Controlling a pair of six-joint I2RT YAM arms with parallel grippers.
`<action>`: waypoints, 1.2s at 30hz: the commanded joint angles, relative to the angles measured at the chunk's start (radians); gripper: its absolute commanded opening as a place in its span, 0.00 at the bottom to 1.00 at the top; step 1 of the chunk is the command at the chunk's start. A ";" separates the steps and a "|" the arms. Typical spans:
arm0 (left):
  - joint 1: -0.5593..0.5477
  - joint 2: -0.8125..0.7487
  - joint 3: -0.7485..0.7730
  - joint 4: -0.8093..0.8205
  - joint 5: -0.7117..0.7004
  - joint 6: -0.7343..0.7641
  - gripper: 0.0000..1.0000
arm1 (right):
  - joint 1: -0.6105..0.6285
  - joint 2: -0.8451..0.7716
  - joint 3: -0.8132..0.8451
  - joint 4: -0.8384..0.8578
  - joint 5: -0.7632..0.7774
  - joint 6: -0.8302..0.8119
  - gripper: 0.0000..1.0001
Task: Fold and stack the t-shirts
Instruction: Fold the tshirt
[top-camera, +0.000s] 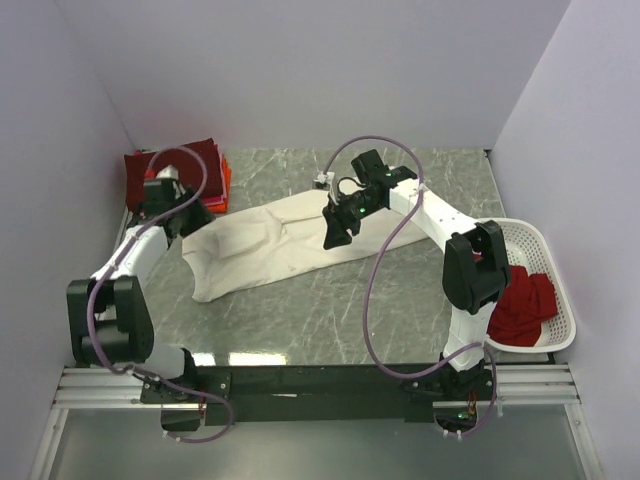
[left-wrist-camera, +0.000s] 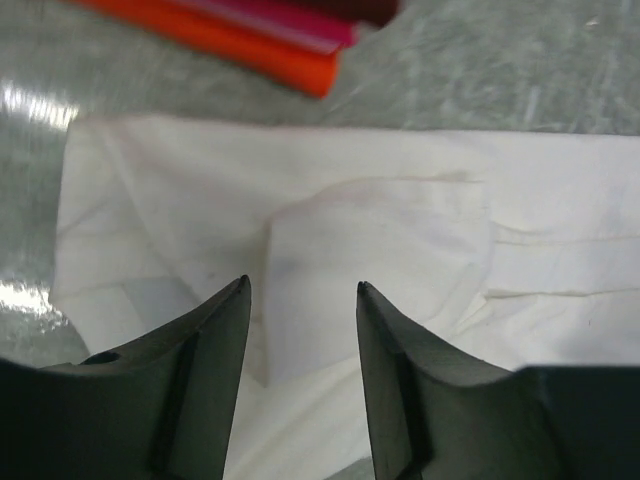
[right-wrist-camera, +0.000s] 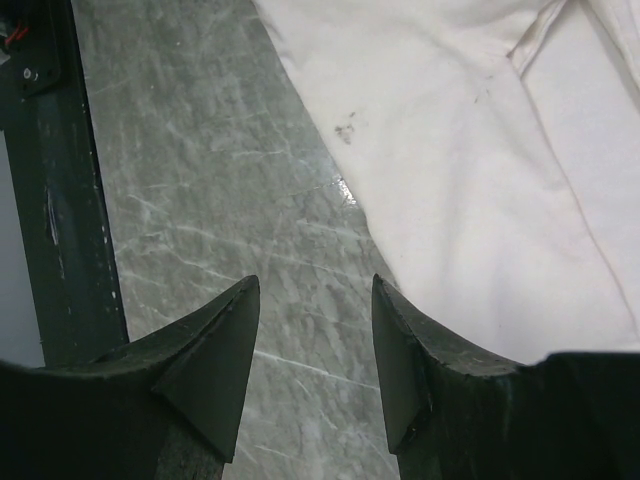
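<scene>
A cream-white t-shirt (top-camera: 265, 248) lies spread across the middle of the grey marbled table. My left gripper (top-camera: 192, 222) hovers over its left end; in the left wrist view the gripper (left-wrist-camera: 303, 287) is open above folded white cloth (left-wrist-camera: 380, 230), holding nothing. My right gripper (top-camera: 335, 238) hangs over the shirt's right part, open in the right wrist view (right-wrist-camera: 315, 282) above bare table beside the white cloth's edge (right-wrist-camera: 470, 170). A folded stack of dark maroon, red and orange shirts (top-camera: 190, 170) sits at the back left. A red shirt (top-camera: 522, 305) lies crumpled in the basket.
A white lattice basket (top-camera: 545, 245) stands at the right edge of the table. The folded stack's orange edge (left-wrist-camera: 240, 40) shows just beyond the white shirt. A dark frame rail (top-camera: 320, 380) runs along the near edge. Walls close in on left, back and right.
</scene>
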 joint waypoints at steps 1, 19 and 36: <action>0.070 0.059 -0.069 0.094 0.225 -0.162 0.51 | -0.007 -0.018 -0.010 0.005 -0.022 -0.009 0.56; 0.090 0.333 0.076 0.139 0.293 -0.197 0.49 | -0.019 -0.019 -0.013 -0.003 -0.038 -0.015 0.56; 0.090 0.391 0.171 0.067 0.276 -0.145 0.29 | -0.038 -0.019 -0.005 -0.015 -0.070 -0.014 0.57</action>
